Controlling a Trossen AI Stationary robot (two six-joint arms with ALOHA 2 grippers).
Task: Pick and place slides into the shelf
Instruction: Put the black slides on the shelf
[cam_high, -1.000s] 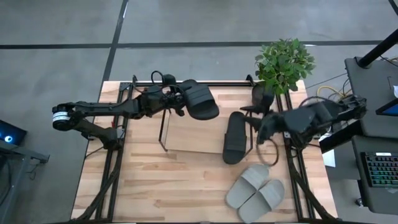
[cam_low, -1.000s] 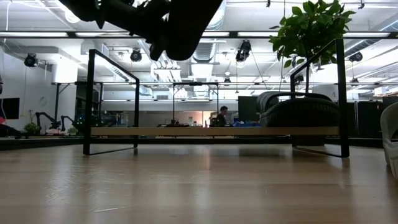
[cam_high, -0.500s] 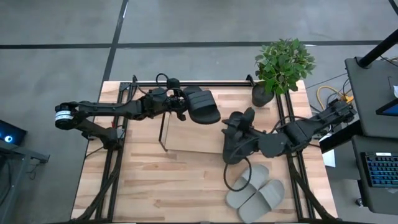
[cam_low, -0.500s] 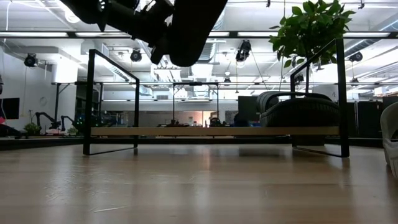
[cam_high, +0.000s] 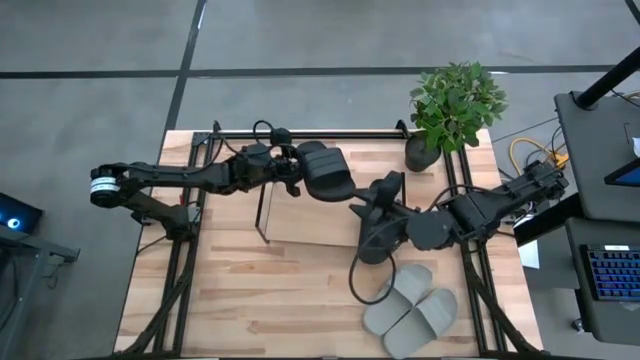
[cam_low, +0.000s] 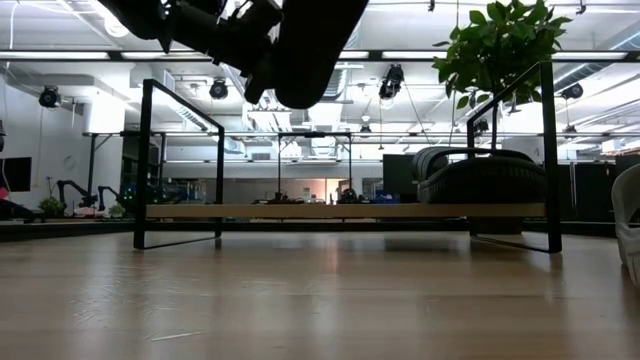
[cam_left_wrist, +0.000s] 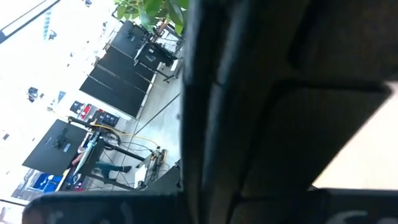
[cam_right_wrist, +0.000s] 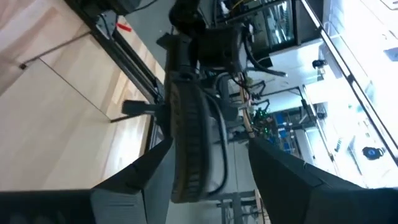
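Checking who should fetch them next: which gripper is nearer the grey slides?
Right. The right gripper is over the black slide on the shelf, just up from the grey slides. The left gripper holds another black slide farther away.

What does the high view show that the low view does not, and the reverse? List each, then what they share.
Only the high view: the open right gripper at the matte black slide held by the left gripper, and the whole light grey pair of slides on the table. Only the low view: that black slide, held by the left gripper, hangs well above the light wood shelf board. Both: the two black slides, the shelf, the green potted plant.
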